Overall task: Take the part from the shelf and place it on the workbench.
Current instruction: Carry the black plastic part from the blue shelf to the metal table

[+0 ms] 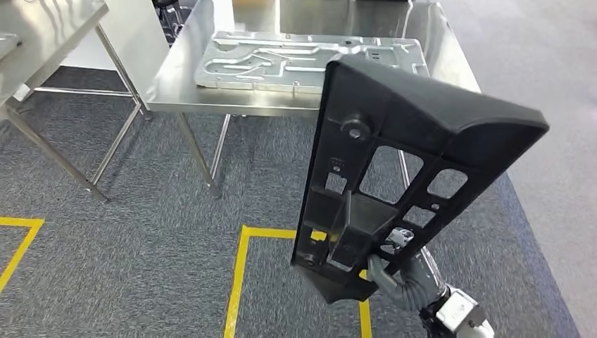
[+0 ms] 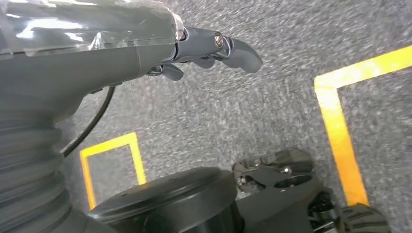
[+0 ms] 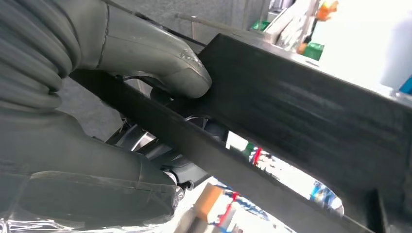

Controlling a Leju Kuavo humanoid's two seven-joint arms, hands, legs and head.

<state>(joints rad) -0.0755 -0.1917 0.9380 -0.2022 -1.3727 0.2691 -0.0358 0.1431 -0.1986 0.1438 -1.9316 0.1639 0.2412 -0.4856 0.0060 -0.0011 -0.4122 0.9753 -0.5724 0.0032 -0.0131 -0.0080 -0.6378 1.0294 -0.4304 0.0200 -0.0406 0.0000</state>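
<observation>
One counter: the steel counter (image 1: 176,84) stands ahead across the grey carpet, and a pressed metal plate (image 1: 296,60) already covers much of its near half. The likely trouble is the part coming down on that plate, scraping it, or ending half on it and rocking.

Part: the black part (image 1: 408,155) is off the shelf and in the air, held upright and tilted in front of the robot, short of the counter's edge. It is long, ribbed and full of cut-outs, and it is gripped only near its lower end, so I judge most of its weight hangs above the grip. A jolt from walking could swing the upper end over or twist the part in the grasp.

Right hand: the right hand (image 1: 384,271) holds the part, thumb (image 3: 160,63) pressed on one bar and fingers hooked through an opening from behind. That hold looks narrow, and slipping is the main risk.

Left hand: the left hand (image 2: 209,48) hangs over the carpet with fingers loosely spread and nothing in them, so it lends no support if the part tips.

Floor tape: yellow lines (image 1: 239,282) mark the standing spot; stopping short of the counter would leave the part short of the edge.
</observation>
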